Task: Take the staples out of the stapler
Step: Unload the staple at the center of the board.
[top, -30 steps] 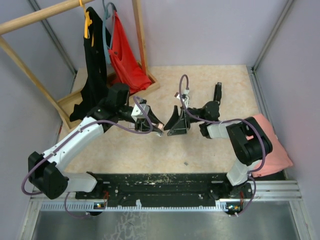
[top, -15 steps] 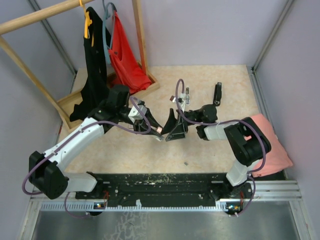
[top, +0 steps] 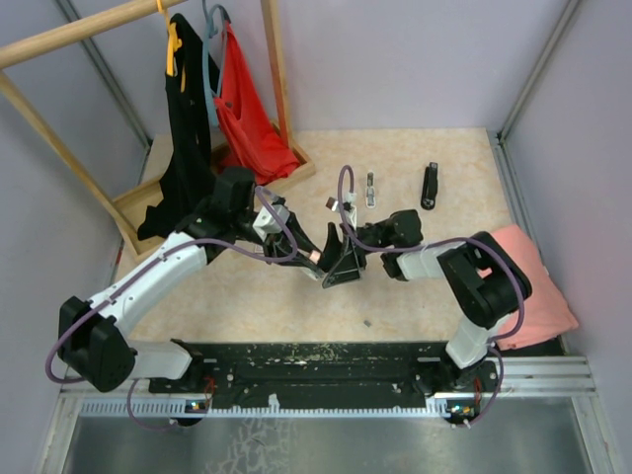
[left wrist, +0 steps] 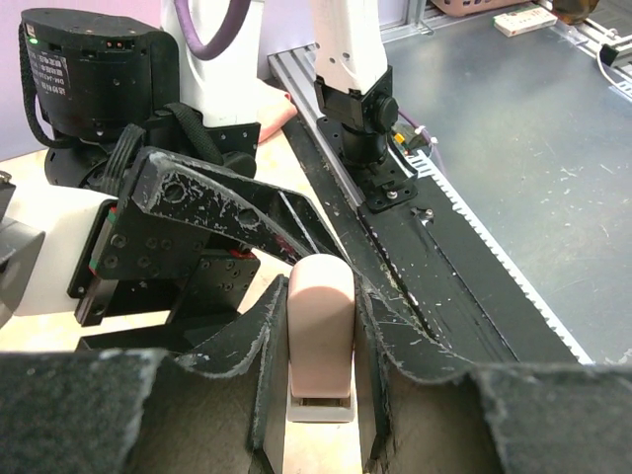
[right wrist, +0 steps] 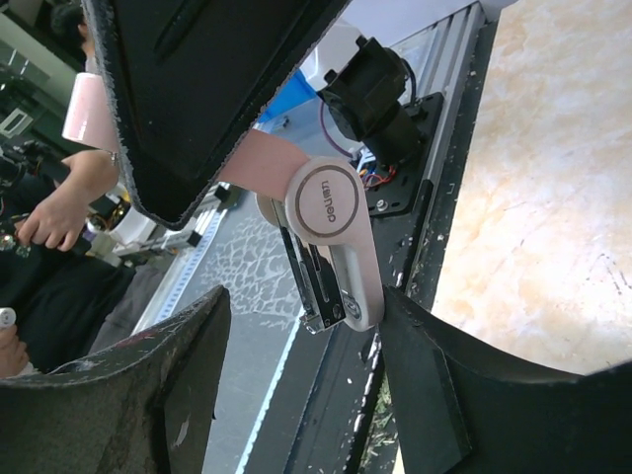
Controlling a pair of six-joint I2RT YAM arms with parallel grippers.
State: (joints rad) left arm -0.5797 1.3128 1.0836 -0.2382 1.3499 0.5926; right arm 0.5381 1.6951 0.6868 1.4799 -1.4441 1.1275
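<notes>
My left gripper (top: 314, 255) (left wrist: 318, 395) is shut on a pink-and-white stapler (left wrist: 321, 326), held above the middle of the table with its rounded end pointing away from the wrist. In the right wrist view the stapler (right wrist: 341, 247) hangs between the fingers, its white side and metal magazine (right wrist: 316, 286) showing. My right gripper (top: 341, 262) (right wrist: 311, 306) stands open around that end. One finger (right wrist: 425, 375) is close against the white side and the other (right wrist: 168, 375) is well apart. I cannot make out any staples in the magazine.
A slim black two-armed item (top: 430, 185) and a small silvery piece (top: 370, 188) lie at the back of the table. A tiny grey speck (top: 366, 322) lies near the front. Clothes hang on a wooden rack (top: 197, 109) at back left. A pink cloth (top: 538, 286) lies at right.
My right gripper has moved left up to the left gripper, and its jaws have narrowed around the stapler's end. The left gripper has kept its grip, shifting slightly toward the front.
</notes>
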